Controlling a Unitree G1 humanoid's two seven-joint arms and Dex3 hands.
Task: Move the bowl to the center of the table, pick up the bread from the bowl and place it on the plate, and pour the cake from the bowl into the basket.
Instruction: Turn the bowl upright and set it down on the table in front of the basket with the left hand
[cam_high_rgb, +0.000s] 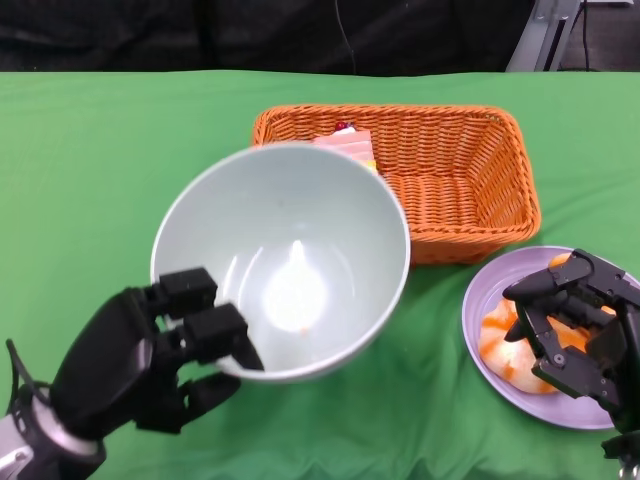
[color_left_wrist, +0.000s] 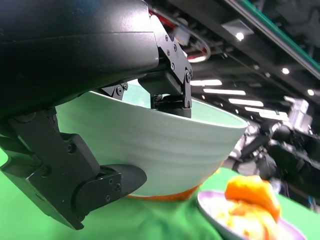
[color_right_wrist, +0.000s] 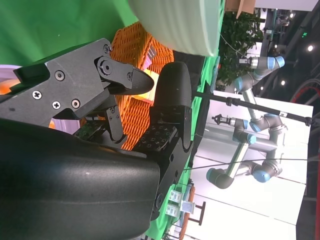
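Note:
My left hand (cam_high_rgb: 150, 360) grips the near rim of the pale green bowl (cam_high_rgb: 300, 260) and holds it off the table, tilted, with its far rim over the orange wicker basket (cam_high_rgb: 470, 180). The inside of the bowl shows only a small orange smear. A pink piece of cake (cam_high_rgb: 348, 145) lies in the basket just past the bowl's rim. The orange and white bread (cam_high_rgb: 497, 335) rests on the purple plate (cam_high_rgb: 480, 300) at the right. My right hand (cam_high_rgb: 580, 325) hovers over the bread with its fingers apart. The left wrist view shows the bowl (color_left_wrist: 165, 145) and the bread (color_left_wrist: 252, 192).
A green cloth (cam_high_rgb: 100, 150) covers the table. The basket stands at the back centre-right, and the plate sits close in front of its right end. Beyond the far table edge the background is dark.

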